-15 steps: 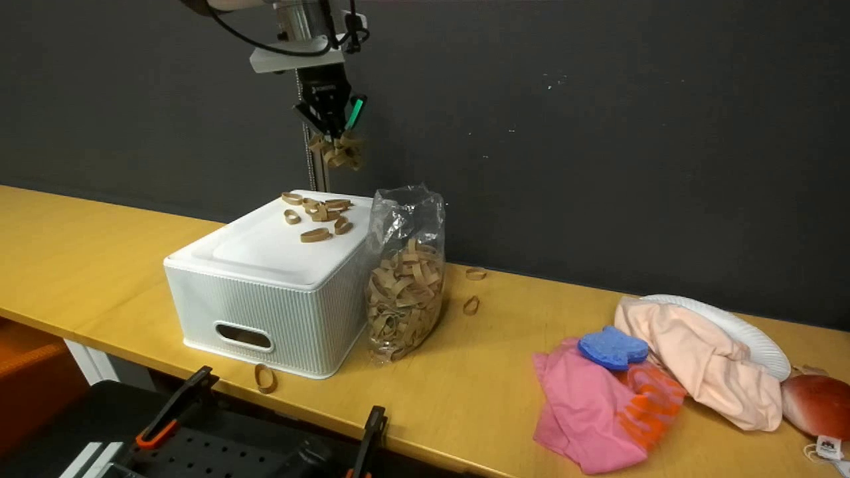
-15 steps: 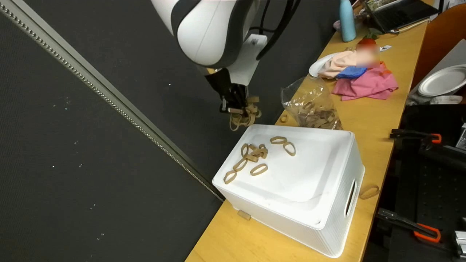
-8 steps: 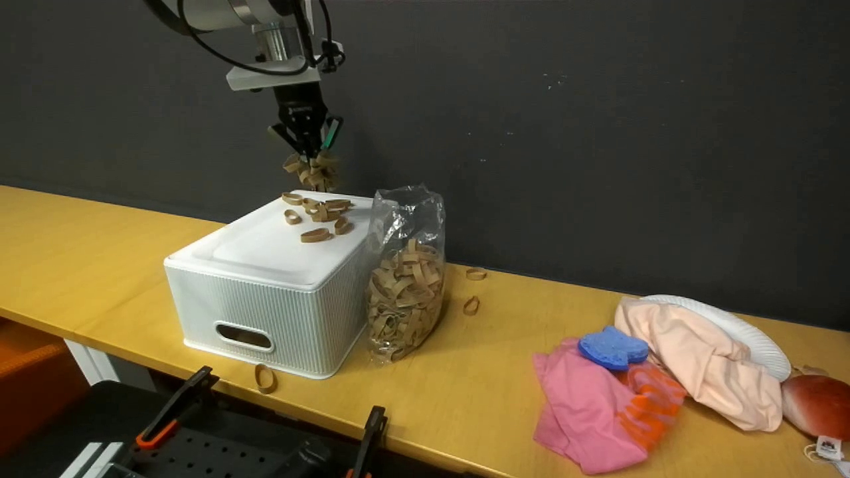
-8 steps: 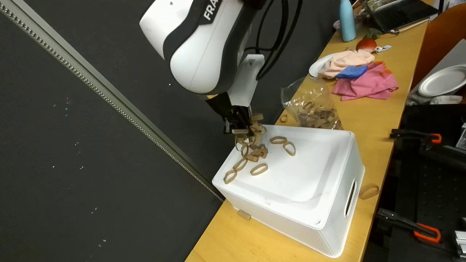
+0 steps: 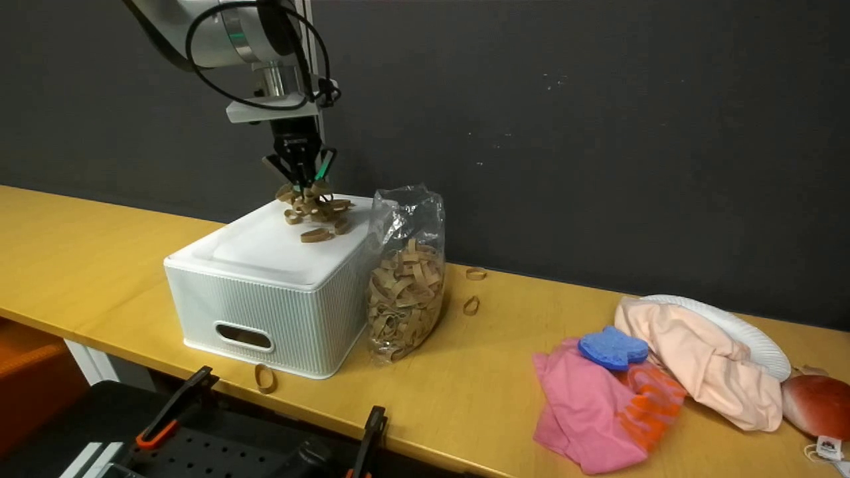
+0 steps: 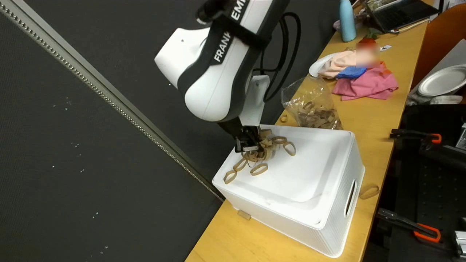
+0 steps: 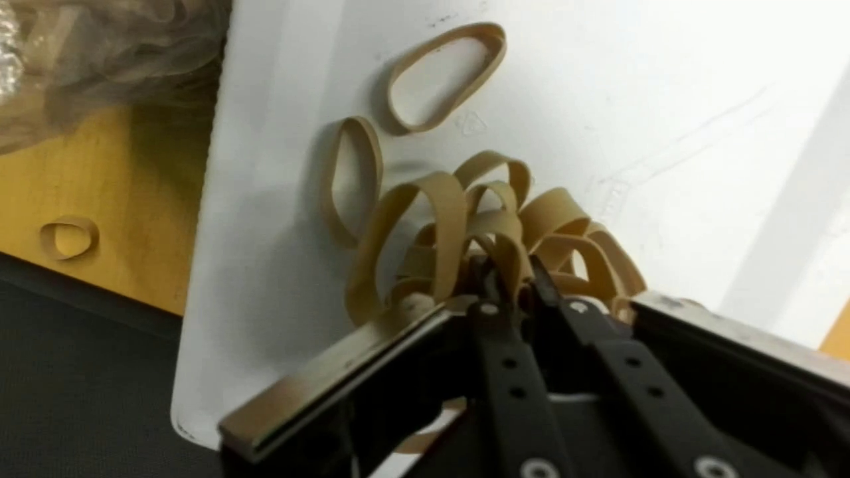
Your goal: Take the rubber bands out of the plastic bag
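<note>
My gripper [image 5: 305, 188] is low over the white box's lid. In the wrist view its fingertips [image 7: 511, 285] are closed on a clump of tan rubber bands [image 7: 451, 219], which hangs among the loose bands on the lid; whether they touch is hard to tell. Several loose rubber bands [image 5: 315, 235] lie on the lid around it. The clear plastic bag [image 5: 405, 299] stands upright beside the box, its top open, more than half full of bands. It also shows in an exterior view [image 6: 315, 112] and at the wrist view's top left [image 7: 99, 66].
The white ribbed box [image 5: 252, 318] stands on the wooden table against a dark wall. A few bands [image 5: 476, 273] lie on the table. A pink cloth [image 5: 591, 405], blue sponge [image 5: 612, 348], peach cloth [image 5: 697, 362] and white plate [image 5: 737, 328] lie farther along. Clamps [image 5: 176, 405] grip the front edge.
My gripper has come down from above the box's back edge to just over the lid, carrying the clump of bands into the loose ones. The bag has not moved.
</note>
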